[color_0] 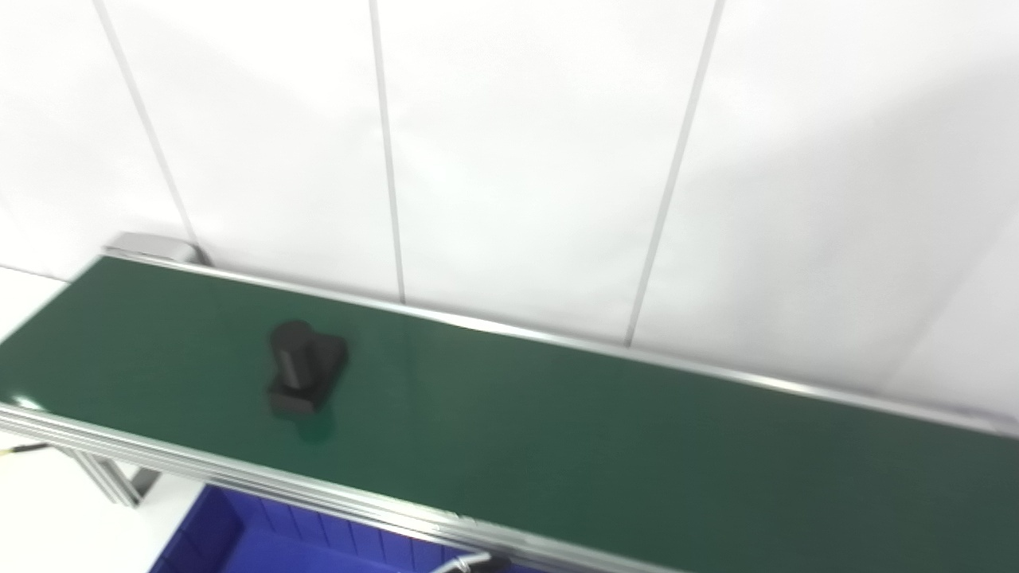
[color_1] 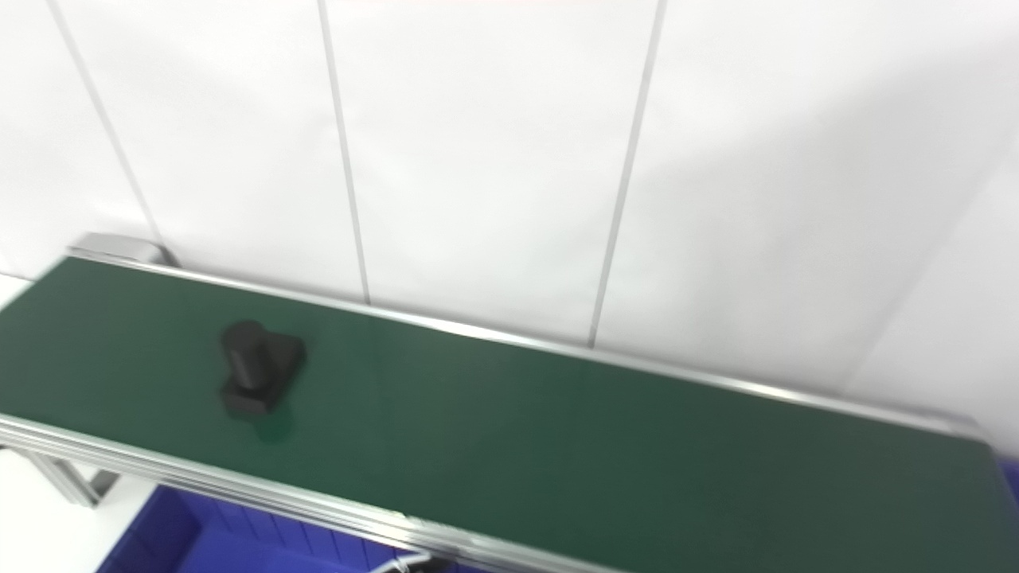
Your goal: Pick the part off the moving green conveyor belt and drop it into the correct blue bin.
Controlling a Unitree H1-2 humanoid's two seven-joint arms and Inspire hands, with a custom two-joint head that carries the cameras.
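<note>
Black part (color_0: 305, 368) riding on the green conveyor belt (color_0: 557, 430), toward its left end, nearer the front rail than the back one, lying slightly tilted with a rounded stub on top of a blocky base; edges blurred, so finer shape unclear. Silver front rail (color_0: 239, 469) and back rail (color_0: 517, 330) framing the belt, white panelled wall (color_0: 517, 143) with thin dark seams behind. Below the front rail, at the bottom left, corner of a blue bin (color_0: 263, 537) peeking out, ribbed inner wall just visible. Left eye view catching a bit more: a grey metal leg (color_0: 107, 473) under the belt's left end in fuller view and a thin yellowish cable at the far left edge. Right eye view offering instead a sliver of blue (color_1: 1009, 469) past the belt's right end, too small to identify. Only the tip of a gripper at the bottom edge of either view, so no telling whether open or closed. No brand, label or readable writing anywhere.
</note>
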